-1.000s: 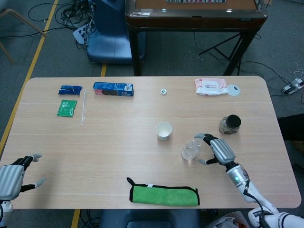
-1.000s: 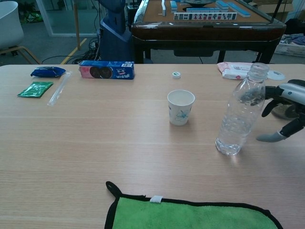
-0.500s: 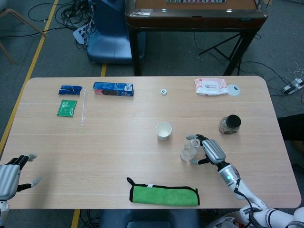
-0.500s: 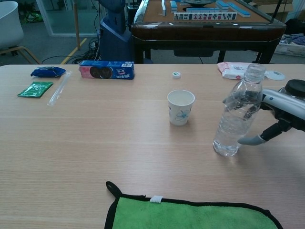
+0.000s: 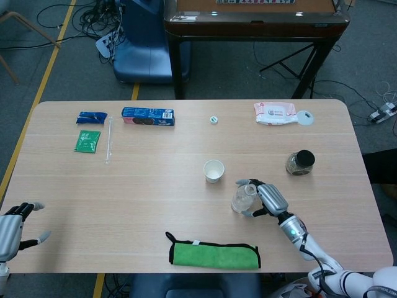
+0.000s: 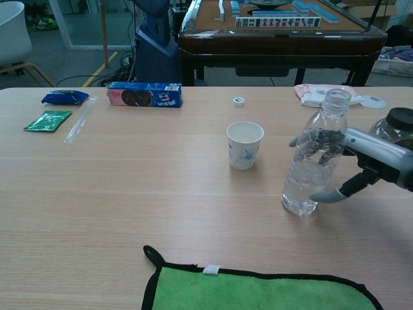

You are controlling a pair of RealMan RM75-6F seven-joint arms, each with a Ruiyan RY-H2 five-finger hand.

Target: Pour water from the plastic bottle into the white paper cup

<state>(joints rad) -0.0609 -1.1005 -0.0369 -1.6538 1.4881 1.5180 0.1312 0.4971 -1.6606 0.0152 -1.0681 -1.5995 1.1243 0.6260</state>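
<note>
This looks like a robot test room inside an office or a lab, not a home. The floor is grey carpet with yellow tape lines (image 5: 49, 68) marking a work zone. Loose black cables (image 5: 93, 22) and a power strip (image 5: 104, 42) lie on the floor beside a blue chair. Behind the light wooden table (image 5: 124, 198) stands a mahjong table (image 6: 277, 26) with tiles on it. A glass partition (image 6: 84, 22) shows at the back in the chest view.

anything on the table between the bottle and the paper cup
No. Between the plastic bottle and the white paper cup there is only bare table, shown in both the chest and head views.
</note>
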